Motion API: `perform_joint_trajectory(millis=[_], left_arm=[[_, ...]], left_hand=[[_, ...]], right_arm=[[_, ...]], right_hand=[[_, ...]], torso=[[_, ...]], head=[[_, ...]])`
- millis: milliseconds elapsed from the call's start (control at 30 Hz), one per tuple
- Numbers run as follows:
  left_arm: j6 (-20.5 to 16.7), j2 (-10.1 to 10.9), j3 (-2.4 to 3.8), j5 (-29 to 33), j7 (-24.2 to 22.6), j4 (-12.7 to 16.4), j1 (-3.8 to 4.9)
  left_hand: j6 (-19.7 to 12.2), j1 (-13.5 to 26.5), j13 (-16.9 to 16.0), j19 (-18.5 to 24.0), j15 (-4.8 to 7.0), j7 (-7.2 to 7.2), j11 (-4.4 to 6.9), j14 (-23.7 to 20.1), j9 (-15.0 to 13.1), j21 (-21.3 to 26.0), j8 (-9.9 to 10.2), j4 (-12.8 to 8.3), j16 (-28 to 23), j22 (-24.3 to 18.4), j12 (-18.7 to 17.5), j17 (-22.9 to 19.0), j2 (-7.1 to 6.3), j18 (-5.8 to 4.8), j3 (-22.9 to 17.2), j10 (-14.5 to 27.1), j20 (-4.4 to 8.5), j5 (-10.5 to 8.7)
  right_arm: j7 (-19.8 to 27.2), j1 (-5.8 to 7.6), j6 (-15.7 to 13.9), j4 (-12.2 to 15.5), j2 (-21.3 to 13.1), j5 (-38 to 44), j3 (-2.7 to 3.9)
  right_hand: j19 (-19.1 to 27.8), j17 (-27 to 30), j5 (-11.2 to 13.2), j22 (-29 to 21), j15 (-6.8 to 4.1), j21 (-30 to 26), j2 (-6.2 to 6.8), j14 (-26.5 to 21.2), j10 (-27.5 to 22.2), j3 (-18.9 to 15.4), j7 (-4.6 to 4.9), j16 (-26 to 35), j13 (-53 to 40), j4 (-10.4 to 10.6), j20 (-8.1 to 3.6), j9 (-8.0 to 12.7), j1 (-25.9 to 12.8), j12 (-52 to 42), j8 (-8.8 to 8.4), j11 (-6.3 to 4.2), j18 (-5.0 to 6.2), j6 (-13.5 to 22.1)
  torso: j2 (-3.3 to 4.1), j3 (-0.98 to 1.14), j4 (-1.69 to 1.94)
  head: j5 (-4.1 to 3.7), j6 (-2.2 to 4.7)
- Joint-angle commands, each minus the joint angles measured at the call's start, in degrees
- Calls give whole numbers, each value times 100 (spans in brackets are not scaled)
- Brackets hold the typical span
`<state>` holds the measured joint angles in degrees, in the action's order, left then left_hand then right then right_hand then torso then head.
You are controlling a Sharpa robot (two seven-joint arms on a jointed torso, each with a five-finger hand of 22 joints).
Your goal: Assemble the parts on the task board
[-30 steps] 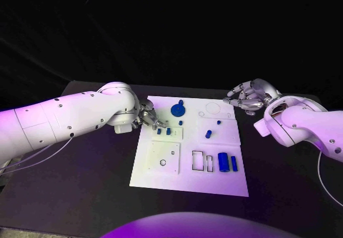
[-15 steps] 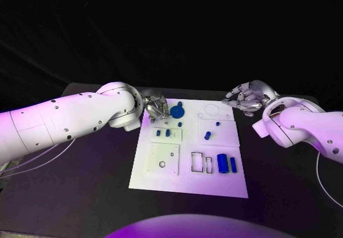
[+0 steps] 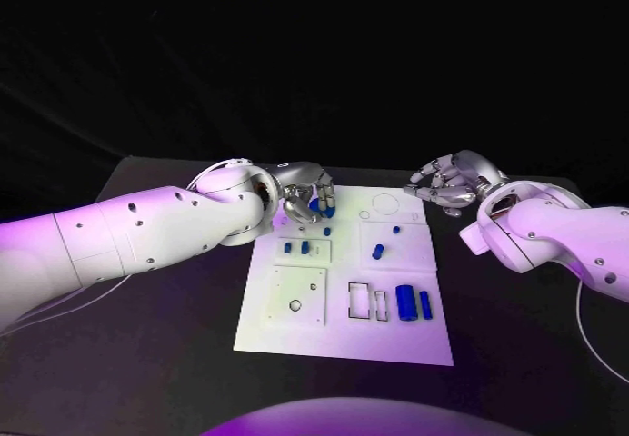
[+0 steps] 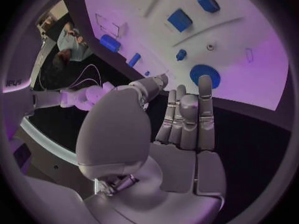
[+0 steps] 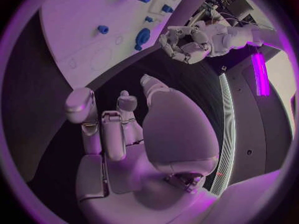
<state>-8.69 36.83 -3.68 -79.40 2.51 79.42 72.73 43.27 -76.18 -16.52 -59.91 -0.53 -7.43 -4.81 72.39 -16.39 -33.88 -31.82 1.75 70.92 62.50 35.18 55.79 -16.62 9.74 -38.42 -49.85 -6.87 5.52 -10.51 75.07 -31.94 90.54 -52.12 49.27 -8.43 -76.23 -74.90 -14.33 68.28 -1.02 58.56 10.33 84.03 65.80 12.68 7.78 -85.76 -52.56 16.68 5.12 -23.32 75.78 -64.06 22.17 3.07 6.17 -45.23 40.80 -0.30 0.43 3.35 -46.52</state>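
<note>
1. We see one black table (image 3: 157, 363) under everything.
2. One white task board (image 3: 344, 341) lies in the middle of it, long side running away from the robot.
3. Two arms: the left arm (image 3: 131, 232) comes across to the board's far left corner; the right arm (image 3: 564, 232) stays off the board's right side.
4. Left hand (image 3: 304, 195) hovers over the far left corner of the board, fingers curled down beside the round blue disc (image 4: 205, 74). From the left wrist view the fingers are bent, the index finger apart from the others, with nothing between them; whether they touch the disc we cannot tell.
5. Right hand (image 3: 450, 184) sits beyond the board's far right corner, above the table, fingers curled in, holding nothing.
6. Blue parts on the board, we count about seven: one disc, two larger cylinders (image 3: 406, 302) side by side near the right edge, two small blocks (image 3: 296, 246) side by side on the left, one small peg (image 3: 377, 251) mid-board, one tiny peg (image 3: 326, 231) behind it.
7. Two black-outlined rectangular slots (image 3: 359, 301) lie just left of the larger cylinders.
</note>
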Motion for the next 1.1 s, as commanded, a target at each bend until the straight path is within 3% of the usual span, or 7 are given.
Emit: perform_joint_trajectory(millis=[33, 300, 433, 1100], left_arm=[[-121, -72, -12, -914, -491, -79, -18], [244, -269, -45, -1470, -544, -329, -64], [309, -334, -54, -1537, -543, -419, -81], [608, -473, -62, -1546, -501, -551, -113]], left_hand=[[26, 52, 77, -7, 19, 13, 11, 4, 43, -36, 96, -85, 46, 55, -70, -19, -6, 61, 15, -7, 29, 33], [129, 210, 270, 3, 79, 31, 30, 13, 99, -60, 250, -218, 127, 164, -261, -119, 4, 62, 98, 26, 80, -36], [138, 325, 344, -19, 33, -31, -2, 84, 122, -70, 329, -210, 225, 208, -317, -70, 10, 44, 160, -1, 61, -54], [376, 336, 490, -109, -3, -61, -5, 302, 118, -133, 394, -227, 526, 336, -375, 154, 115, 53, 162, -210, 20, 39]], right_arm=[[71, -4, 33, 12, 4, 13, 0], [86, -4, -26, 23, 4, 13, 0], [91, -4, -57, 29, 6, 13, 0], [97, -4, -109, 32, 16, 13, 0]], right_hand=[[14, -530, -20, 2, 1, -27, -4, 320, -38, 36, 0, 27, 5, -4, -7, 6, -48, 20, 18, 1, 78, 53], [52, -498, -114, -52, 3, -120, 11, 307, -222, 63, 3, 46, 273, -4, -6, 15, -39, 213, 39, 3, 95, 75], [77, -476, -145, -87, 4, -178, 17, 299, -289, 74, 5, 59, 371, -3, -5, 18, -40, 287, 47, 5, 106, 83], [102, -446, -187, -122, 6, -239, 24, 287, -401, 94, 6, 76, 542, -2, -3, 22, -44, 417, 65, 7, 116, 88]], torso=[[7, 1, -4], [4, 6, -7], [5, 6, 0], [-1, 6, 8]], head=[[-8, 7], [-28, 10], [-51, 12], [-77, -21]])
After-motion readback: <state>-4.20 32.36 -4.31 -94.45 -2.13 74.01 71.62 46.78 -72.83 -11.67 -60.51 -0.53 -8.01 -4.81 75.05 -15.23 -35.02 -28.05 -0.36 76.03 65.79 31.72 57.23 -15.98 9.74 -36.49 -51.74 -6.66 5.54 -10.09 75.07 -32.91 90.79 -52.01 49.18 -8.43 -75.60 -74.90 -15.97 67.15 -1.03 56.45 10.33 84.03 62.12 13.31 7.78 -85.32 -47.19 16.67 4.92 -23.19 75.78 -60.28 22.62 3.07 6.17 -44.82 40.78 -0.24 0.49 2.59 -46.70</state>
